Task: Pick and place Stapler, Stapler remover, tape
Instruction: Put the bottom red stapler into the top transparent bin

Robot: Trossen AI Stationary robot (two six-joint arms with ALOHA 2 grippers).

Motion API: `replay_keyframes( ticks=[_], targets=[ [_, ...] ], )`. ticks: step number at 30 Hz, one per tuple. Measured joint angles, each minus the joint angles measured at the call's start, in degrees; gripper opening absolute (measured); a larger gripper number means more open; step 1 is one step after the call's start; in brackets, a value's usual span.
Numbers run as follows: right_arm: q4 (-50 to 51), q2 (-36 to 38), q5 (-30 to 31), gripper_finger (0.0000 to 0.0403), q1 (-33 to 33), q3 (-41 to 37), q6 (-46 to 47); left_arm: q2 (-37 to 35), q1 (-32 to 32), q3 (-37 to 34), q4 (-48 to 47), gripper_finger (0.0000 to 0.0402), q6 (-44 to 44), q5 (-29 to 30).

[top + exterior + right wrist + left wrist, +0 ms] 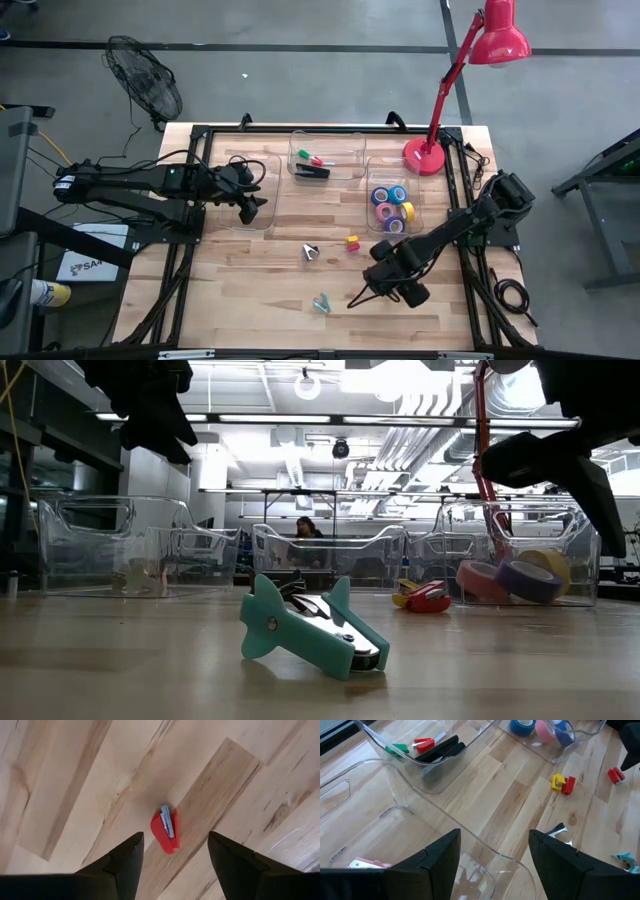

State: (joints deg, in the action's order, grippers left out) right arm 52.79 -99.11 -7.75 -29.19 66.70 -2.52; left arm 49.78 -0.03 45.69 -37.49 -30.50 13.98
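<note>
White label (78, 264) on floor left of table (260, 290): partial dark letters, "SA" legible, rest cut off. No other readable text.

Open wood surrounds the red staple remover (165, 830) lying between the spread fingers of the right gripper (172, 865), while three clear bins (326, 155) line the table's far side.

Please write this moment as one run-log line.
right tool: open, over red staple remover | left tool: open, over clear bin | stapler: in middle bin
</note>
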Motion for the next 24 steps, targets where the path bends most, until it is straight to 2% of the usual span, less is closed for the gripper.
replay_keyframes(
  ticks=[8,24],
  targets=[
    [-0.4,-0.4,0.6,0.0212,-0.8,0.0,-0.1,0.0,0.0,0.0,0.0,0.0230,0.3,0.0],
    [-0.5,-6.9,1.8,0.0208,-3.0,-0.1,2.6,0.0,0.0,0.0,-0.1,0.0230,0.3,0.0]
  ],
)
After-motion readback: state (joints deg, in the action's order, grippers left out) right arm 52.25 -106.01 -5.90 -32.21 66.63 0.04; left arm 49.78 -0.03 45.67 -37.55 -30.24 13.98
